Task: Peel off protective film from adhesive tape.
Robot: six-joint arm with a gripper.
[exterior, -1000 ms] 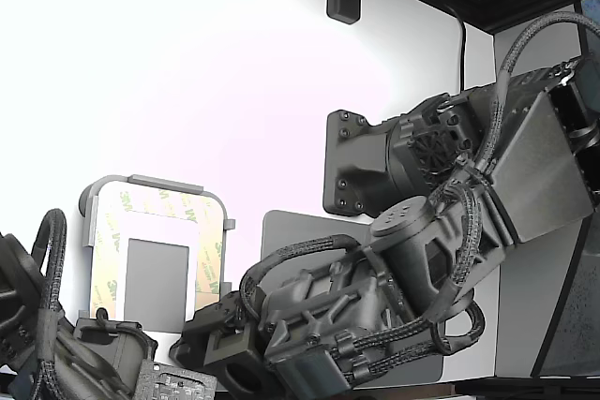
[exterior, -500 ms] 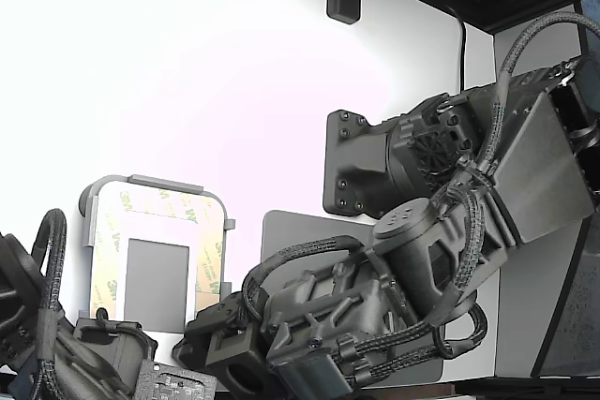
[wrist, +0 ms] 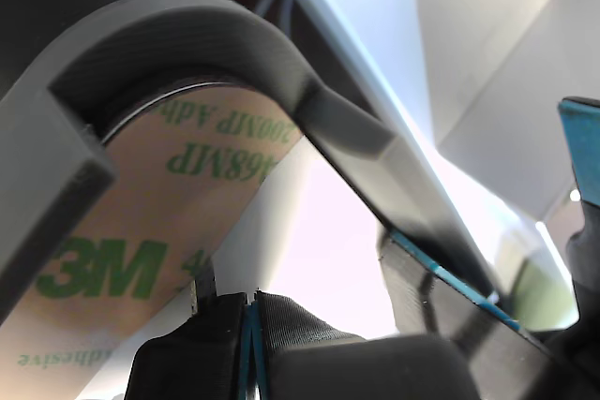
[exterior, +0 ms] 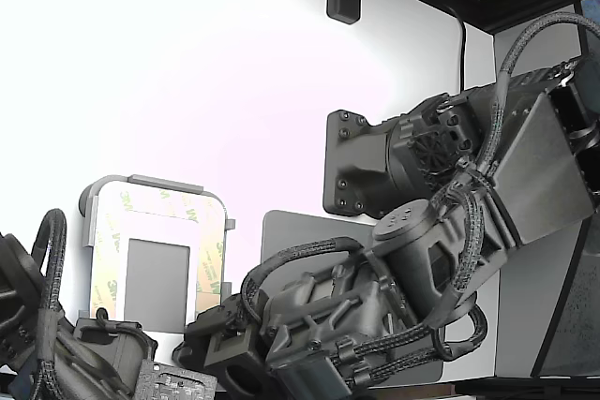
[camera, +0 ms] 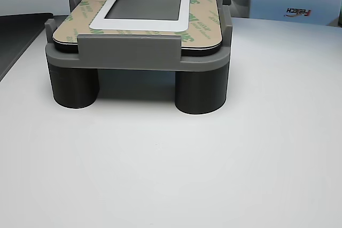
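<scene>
Now pincer (wrist: 251,311) pressed together w/ fingertips at edge of protective film (wrist: 141,231)

Adhesive tape (camera: 204,25): tan, green 3M-printed strips framing a white, grey-centred panel, lying flat. Protective film (wrist: 141,241): tan-orange liner, green 3M mark, still lying on tape.
</scene>
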